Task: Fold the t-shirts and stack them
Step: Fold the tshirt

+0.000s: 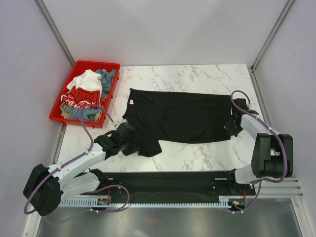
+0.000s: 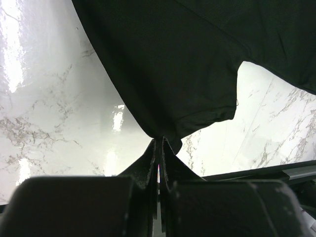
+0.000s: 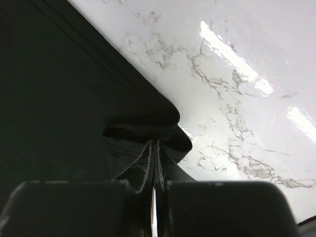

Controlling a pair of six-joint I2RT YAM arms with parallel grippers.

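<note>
Black base rail (image 1: 173,180) runs along the table's near edge, with both arm bases bolted on it, left arm toward the near-left corner, right arm toward the near-right.

Left gripper (image 1: 131,141) sits low near the left side of the near edge. In the left wrist view its (image 2: 159,144) jaws are pressed fully together, and a point of black cloth is pinched between the tips. That's the sleeve end of the black t-shirt (image 1: 177,116), pulled out toward the near edge.

Right gripper (image 1: 231,126) is at the right edge of the table, at the shirt's hem end. In the right wrist view it (image 3: 154,146) is closed tight too, with the hem corner bunched up and curled at the fingertips.

Black t-shirt lies spread flat across the middle of the marble table (image 1: 197,79), lengthwise left to right, collar end left, hem right. Small neck label (image 1: 132,101) shows at the collar. In the wrist views the cloth (image 2: 173,59) (image 3: 59,89) rises from the tips and covers much of each frame, with bare marble beside it.

Red bin (image 1: 98,63) is at the far-left corner, apart from the black shirt. Piled inside are a white tee (image 1: 89,79) on top, a red Coca-Cola tee (image 1: 79,98) below it, and a grey-blue tee (image 1: 106,76) along the far-right side of the bin.
</note>
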